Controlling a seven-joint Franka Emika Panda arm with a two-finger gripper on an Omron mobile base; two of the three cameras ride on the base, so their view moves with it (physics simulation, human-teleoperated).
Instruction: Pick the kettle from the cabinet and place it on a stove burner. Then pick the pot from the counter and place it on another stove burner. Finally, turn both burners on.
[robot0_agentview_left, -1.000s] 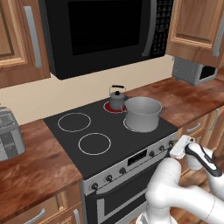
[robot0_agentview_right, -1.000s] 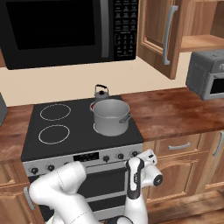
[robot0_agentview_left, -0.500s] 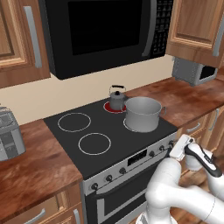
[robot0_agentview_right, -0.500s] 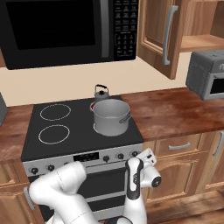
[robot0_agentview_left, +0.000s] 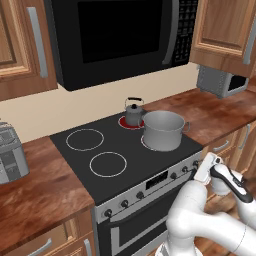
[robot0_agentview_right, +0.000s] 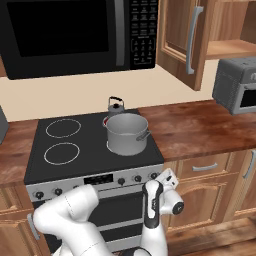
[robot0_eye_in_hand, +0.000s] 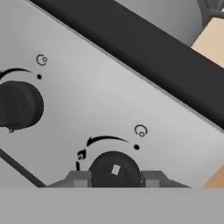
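Kettle (robot0_agentview_left: 133, 113) is sitting on a glowing rear burner (robot0_agentview_left: 125, 122), pot (robot0_agentview_left: 162, 130) on the front one. The gripper (robot0_eye_in_hand: 114, 177) is around a knob (robot0_eye_in_hand: 114, 170), fingers apart either side, second burner seemingly unlit.

Left base view looks down and forward from behind-left over the cooktop (robot0_agentview_left: 125, 150); right base view does the same from behind-right. Both share the cooktop, pot (robot0_agentview_left: 163, 130), kettle (robot0_agentview_right: 115, 107) and microwave (robot0_agentview_right: 70, 35). Hand view sits very close to the stove's front panel (robot0_eye_in_hand: 109, 96), facing a knob (robot0_eye_in_hand: 114, 169).
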